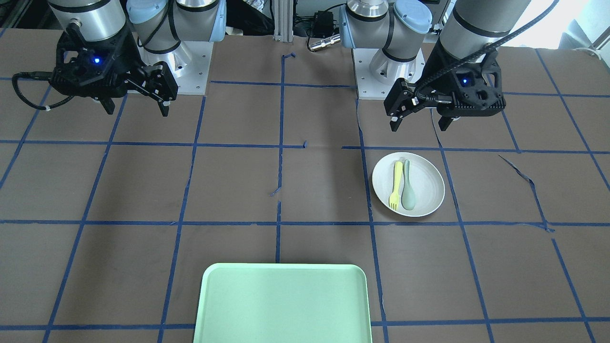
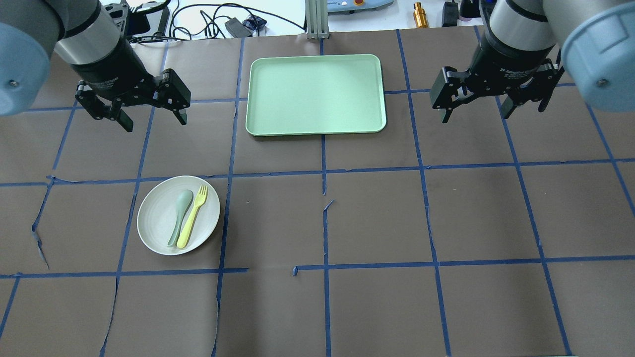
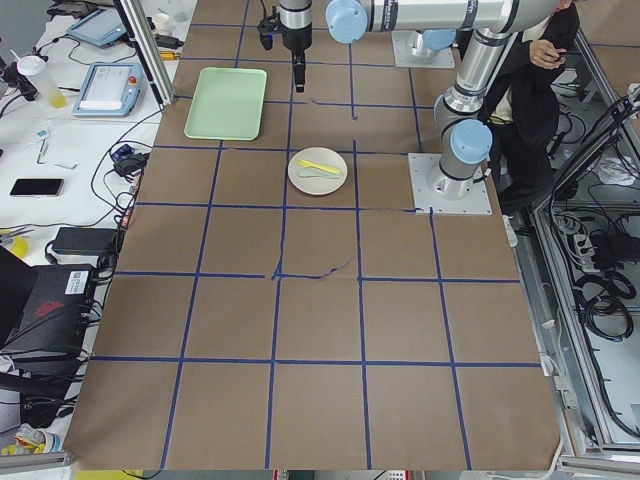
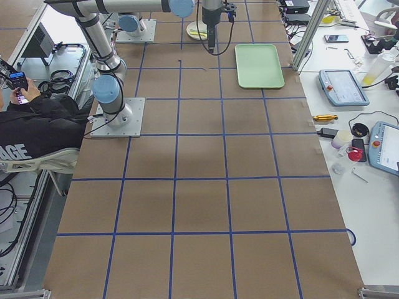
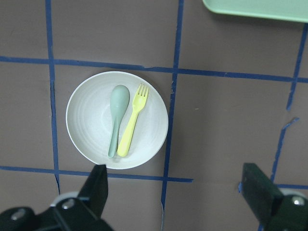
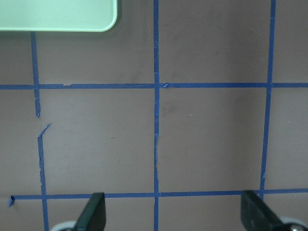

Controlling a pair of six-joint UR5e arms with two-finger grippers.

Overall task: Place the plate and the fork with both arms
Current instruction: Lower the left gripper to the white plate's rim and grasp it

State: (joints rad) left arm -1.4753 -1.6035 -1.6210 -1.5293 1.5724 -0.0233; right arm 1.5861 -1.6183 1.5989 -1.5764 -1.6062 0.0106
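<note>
**Two grippers up in the air, plate and fork down on the surface**

You can see the plate (image 2: 158,229) lying flat on the brown surface (image 2: 377,218), on the robot's left side. It sits inside one square made of blue tape (image 2: 377,170).

The fork (image 2: 192,216) lies in the plate. Its prongs point toward the green tray (image 2: 315,94). A grey-green spoon (image 2: 180,216) lies just beside the fork and points the same way. You cannot tell if the two handles touch.

The tray sits flat at the middle of the far side of the surface, well apart from the plate.

The left gripper (image 2: 155,121) hangs above the surface, apart from the plate. Its two fingers are spread wide and hold nothing. Its wrist camera looks down on the plate, the fork and the spoon.

The right gripper (image 2: 475,116) hangs above the robot's right side of the surface. Its fingers are spread wide too, with nothing between them. Its wrist camera shows brown surface, tape lines and one corner of the tray.

In the front view, a small blue light glows on each gripper.
</note>
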